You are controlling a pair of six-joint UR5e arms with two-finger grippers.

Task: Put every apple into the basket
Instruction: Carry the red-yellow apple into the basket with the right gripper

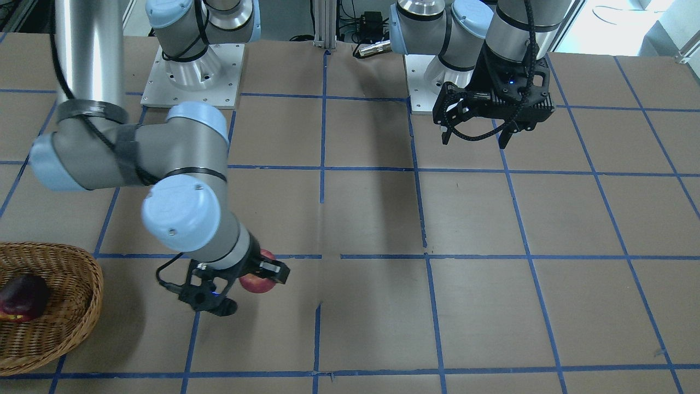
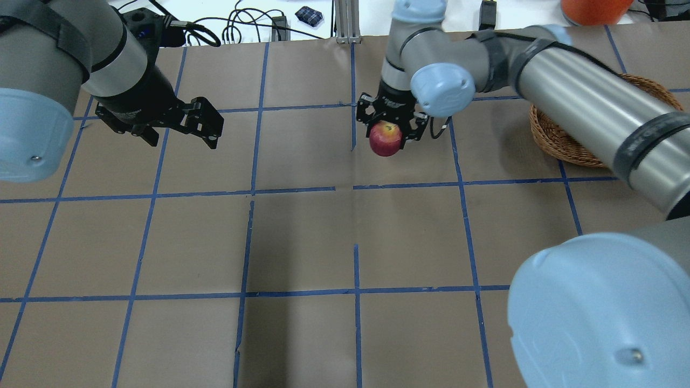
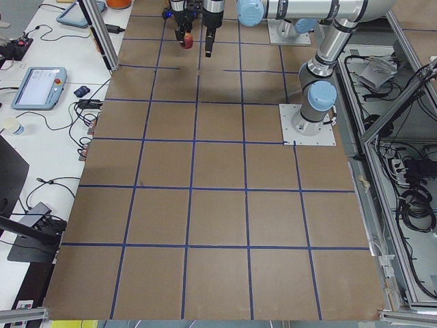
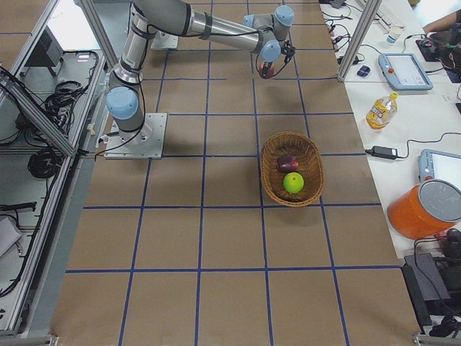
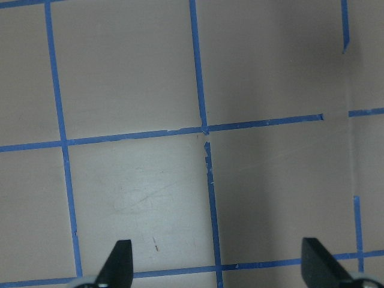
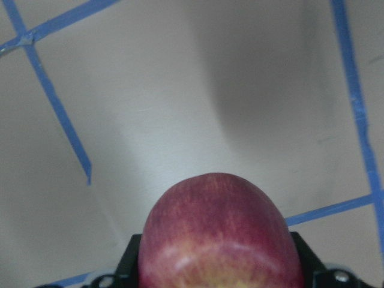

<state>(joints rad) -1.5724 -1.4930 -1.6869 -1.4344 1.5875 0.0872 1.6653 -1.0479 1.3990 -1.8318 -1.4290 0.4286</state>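
My right gripper (image 2: 389, 133) is shut on the red apple (image 2: 386, 139) with yellowish patches and holds it above the table; the apple fills the bottom of the right wrist view (image 6: 221, 234) and shows in the front view (image 1: 260, 280). The wicker basket (image 4: 311, 170) sits at the table's right side and holds the lime-green apple (image 4: 292, 182) and the maroon apple (image 4: 287, 163). In the front view the basket (image 1: 82, 306) shows the maroon apple (image 1: 23, 298). My left gripper (image 2: 180, 132) is open and empty over bare table, far from the apples.
The table is brown paper with a blue tape grid. The arm bases stand on plates (image 1: 191, 76) at the robot's side. An orange jug (image 4: 425, 209), a bottle (image 4: 379, 109) and tablets lie on the side bench beyond the table's far edge.
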